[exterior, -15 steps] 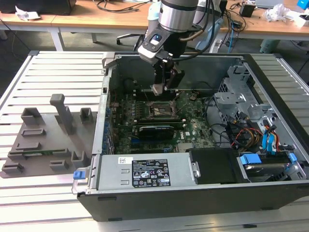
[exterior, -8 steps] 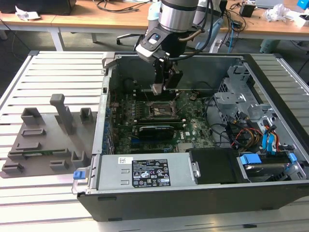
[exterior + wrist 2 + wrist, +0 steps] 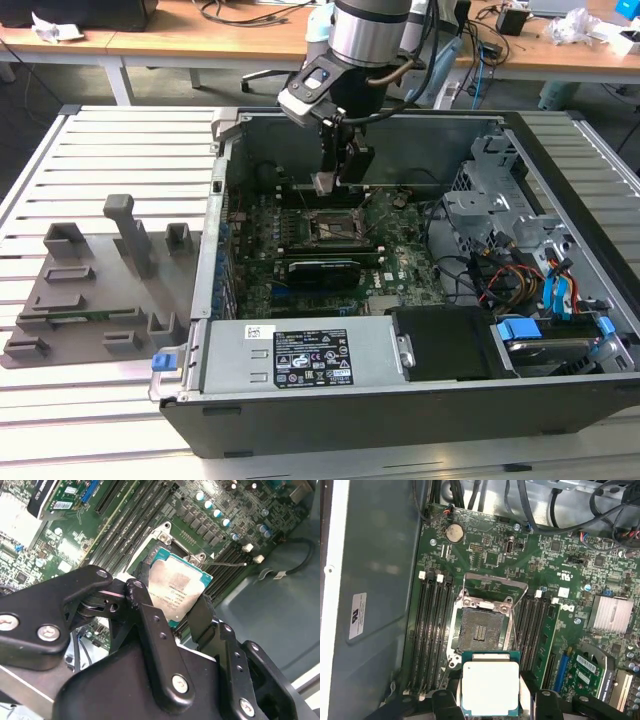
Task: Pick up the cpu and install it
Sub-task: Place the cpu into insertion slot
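Well, exterior view: the gripper (image 3: 336, 182) hung inside the open computer case (image 3: 400, 420), over the motherboard (image 3: 400, 265), with the cpu (image 3: 325, 184) pinched at its tip, clear of the board and above the socket (image 3: 335, 228)
Second wrist view: the two black fingers (image 3: 142, 605) were closed on opposite edges of the cpu (image 3: 177, 587), with its silvery lid facing the camera; the chip looked flat between them, not skewed
First wrist view: the cpu (image 3: 490, 687) sat between the fingers just beside one edge of the socket (image 3: 480, 630), whose load frame (image 3: 492, 584) stood swung open, leaving the contact field bare
Socket state: empty, with nothing seated in it yet
Alignment, as I judged it: the chip edges ran roughly parallel to the socket edges, but the chip was offset to one side, not centred over the opening
Doing it well: keep the chip level and square over the opening, and avoid any sideways slide on contact, since the bare contacts would likely bend under a scrape
Orientation: the keying marks could not be made out, so that needed checking
Grip: edge pressure only, and light
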